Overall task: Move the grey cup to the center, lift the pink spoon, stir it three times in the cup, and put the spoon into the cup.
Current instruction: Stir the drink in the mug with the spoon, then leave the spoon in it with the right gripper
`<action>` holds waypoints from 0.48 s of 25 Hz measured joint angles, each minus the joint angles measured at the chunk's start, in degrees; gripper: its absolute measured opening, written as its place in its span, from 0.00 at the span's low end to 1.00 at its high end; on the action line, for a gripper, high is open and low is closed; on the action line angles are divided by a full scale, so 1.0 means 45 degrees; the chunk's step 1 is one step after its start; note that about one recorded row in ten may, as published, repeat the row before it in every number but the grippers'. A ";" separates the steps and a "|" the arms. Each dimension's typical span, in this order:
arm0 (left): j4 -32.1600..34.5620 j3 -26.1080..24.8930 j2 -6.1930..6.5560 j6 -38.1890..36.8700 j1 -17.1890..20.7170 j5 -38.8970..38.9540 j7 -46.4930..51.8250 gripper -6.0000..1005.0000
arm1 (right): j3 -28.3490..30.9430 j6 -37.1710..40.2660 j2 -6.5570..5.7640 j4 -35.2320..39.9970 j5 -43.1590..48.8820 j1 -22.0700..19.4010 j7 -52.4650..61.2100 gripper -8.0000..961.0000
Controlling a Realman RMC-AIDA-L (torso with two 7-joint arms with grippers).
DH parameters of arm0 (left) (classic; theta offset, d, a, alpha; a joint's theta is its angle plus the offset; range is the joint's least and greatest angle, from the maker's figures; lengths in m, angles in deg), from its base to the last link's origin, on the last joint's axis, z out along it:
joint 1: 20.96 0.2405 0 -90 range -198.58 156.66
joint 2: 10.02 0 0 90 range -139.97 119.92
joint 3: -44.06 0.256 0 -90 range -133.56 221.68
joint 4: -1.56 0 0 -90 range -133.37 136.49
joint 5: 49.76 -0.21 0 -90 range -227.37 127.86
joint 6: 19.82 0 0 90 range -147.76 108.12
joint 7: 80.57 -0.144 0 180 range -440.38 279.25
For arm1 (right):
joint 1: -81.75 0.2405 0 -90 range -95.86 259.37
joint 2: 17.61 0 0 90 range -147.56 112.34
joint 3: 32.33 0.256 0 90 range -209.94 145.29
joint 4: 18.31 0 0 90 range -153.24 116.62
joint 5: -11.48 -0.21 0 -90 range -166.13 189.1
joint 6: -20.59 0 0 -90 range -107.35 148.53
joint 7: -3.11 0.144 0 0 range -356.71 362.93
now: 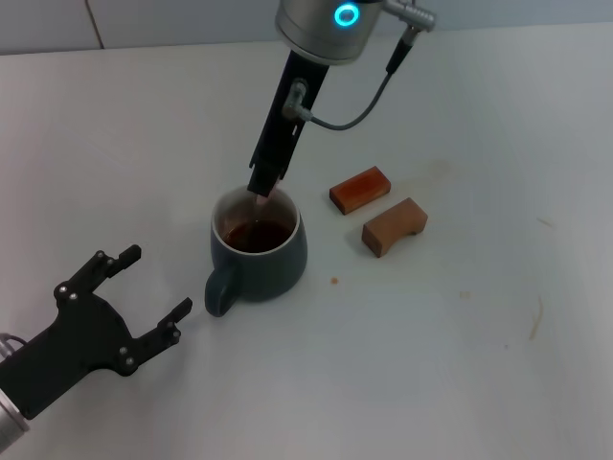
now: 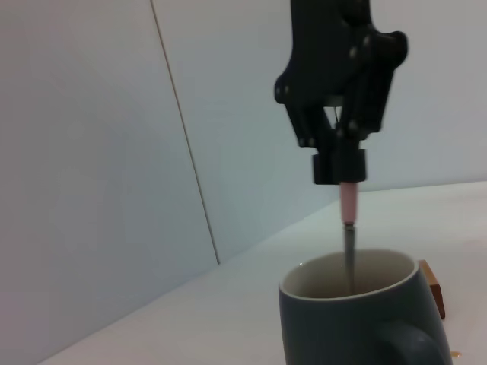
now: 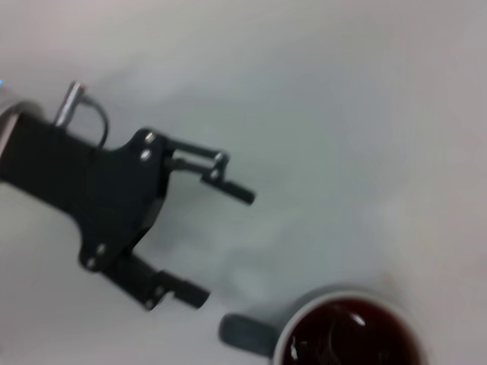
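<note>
Presently the right gripper [image 1: 262,189] is closed on the pale handle of the pink spoon [image 2: 348,226], holding it nearly upright with its long axis running straight down from the fingertips into the grey cup [image 1: 259,254]. In the left wrist view the silver neck passes below the cup's rim; the bowl is hidden inside, so whether it reaches the dark brown liquid cannot be told. The cup stands near the middle of the white table [image 1: 479,364], its loop handle pointing to about 7 o'clock in the head view, toward the left gripper [image 1: 149,285]. That gripper rests at about 8 o'clock from the cup, near the handle but apart from it, fingers spread wide and empty. Two brown wooden blocks [image 1: 379,209] lie at about 2 o'clock from the cup, clear of it. Judgement: the cup is already placed and the spoon is lifted and lowered into it, so the stirring or the release is in hand. The deciding relation is that the spoon hangs directly under the right gripper and inside the rim; a release here should leave it leaning in the cup.
</note>
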 joint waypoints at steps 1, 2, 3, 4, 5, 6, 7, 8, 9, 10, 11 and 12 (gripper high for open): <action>0.0000 -0.0001 0.0000 0.0000 0.0016 0.0000 0.0000 0.83 | -0.0002 -0.0070 -0.0013 -0.0018 0.0034 0.0005 0.0002 0.16; 0.0000 0.0000 0.0000 0.0000 0.0027 0.0000 0.0000 0.83 | -0.0002 -0.0085 -0.0028 -0.0019 0.0107 0.0007 0.0003 0.17; -0.0001 0.0000 0.0000 0.0000 0.0036 0.0000 0.0000 0.83 | -0.0004 -0.0093 -0.0042 -0.0018 0.0244 0.0007 0.0037 0.17; -0.0001 0.0000 0.0000 0.0000 0.0047 0.0001 0.0000 0.83 | 0.0014 -0.0082 -0.0062 0.0007 0.0558 0.0005 0.0136 0.17; -0.0001 0.0000 0.0000 0.0000 0.0047 0.0001 0.0000 0.83 | 0.0014 -0.0082 -0.0062 0.0007 0.0558 0.0005 0.0136 0.18; -0.0001 0.0000 0.0000 0.0000 0.0050 0.0000 -0.0002 0.83 | 0.0029 -0.0044 -0.0067 0.0013 0.0701 -0.0009 0.0176 0.18; 0.0000 0.0000 0.0004 0.0000 0.0052 0.0000 -0.0033 0.83 | 0.0029 0.0021 -0.0068 0.0015 0.0768 -0.0022 0.0203 0.18; 0.0000 0.0000 0.0006 0.0000 0.0052 0.0000 -0.0059 0.83 | 0.0024 0.0121 -0.0069 0.0012 0.0820 -0.0032 0.0224 0.18; -0.0010 0.0001 0.0016 0.0000 0.0056 0.0000 -0.0113 0.83 | 0.0000 0.0369 -0.0060 -0.0017 0.0846 -0.0030 0.0232 0.19; -0.0010 0.0001 0.0016 0.0000 0.0056 0.0000 -0.0113 0.83 | 0.0000 0.0369 -0.0060 -0.0017 0.0846 -0.0030 0.0232 0.19; -0.0014 0.0005 0.0015 0.0000 0.0055 0.0000 -0.0120 0.83 | -0.0004 0.0483 -0.0043 -0.0032 0.0817 -0.0025 0.0232 0.19; -0.0019 0.0011 0.0010 0.0000 0.0055 0.0000 -0.0124 0.83 | -0.0006 0.0571 -0.0022 -0.0036 0.0711 -0.0012 0.0228 0.20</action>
